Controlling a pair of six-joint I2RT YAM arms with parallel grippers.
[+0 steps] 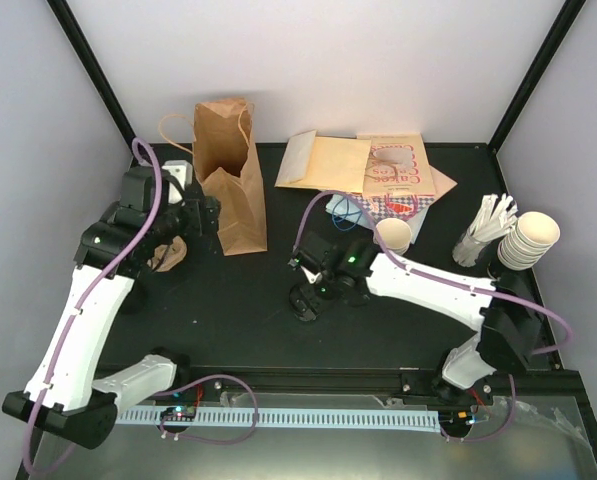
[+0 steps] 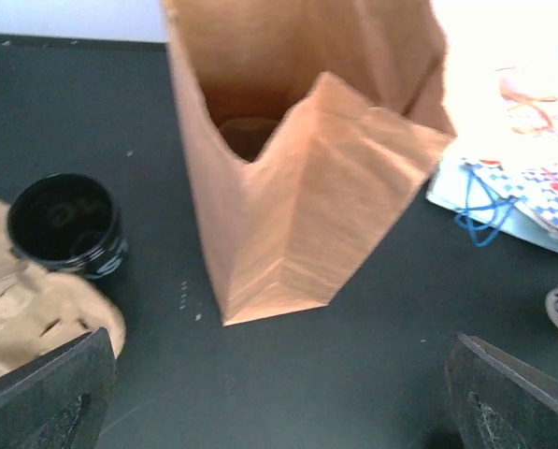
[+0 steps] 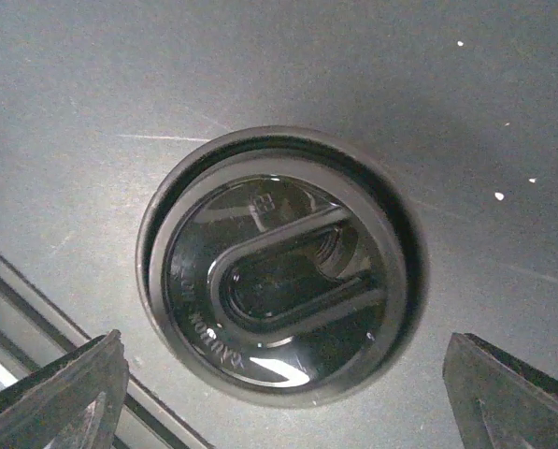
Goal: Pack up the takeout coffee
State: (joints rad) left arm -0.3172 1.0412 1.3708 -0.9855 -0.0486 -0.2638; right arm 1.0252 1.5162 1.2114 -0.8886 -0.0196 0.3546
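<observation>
The takeout coffee is a small cream paper cup point(image 1: 395, 237), lidless, upright at mid-table in front of the flat printed bags. My right gripper point(image 1: 311, 292) point(image 3: 283, 402) hovers open to the cup's left, pointing down over a round black lid point(image 3: 279, 267) that lies flat on the dark table; its fingertips point(image 3: 64, 393) stand wide on either side of the lid, apart from it. A brown paper bag point(image 1: 225, 178) point(image 2: 297, 168) stands open at the back left. My left gripper point(image 1: 200, 215) point(image 2: 279, 402) is open and empty high above the table, just left of the bag.
A stack of black lids point(image 2: 65, 224) and tan cardboard sleeves point(image 2: 35, 299) point(image 1: 168, 253) lie left of the bag. Flat paper bags point(image 1: 363, 165) lie at the back. Nested cream cups point(image 1: 530, 238) and white stirrers point(image 1: 483, 228) stand at the right. A metal rail runs along the table's near edge.
</observation>
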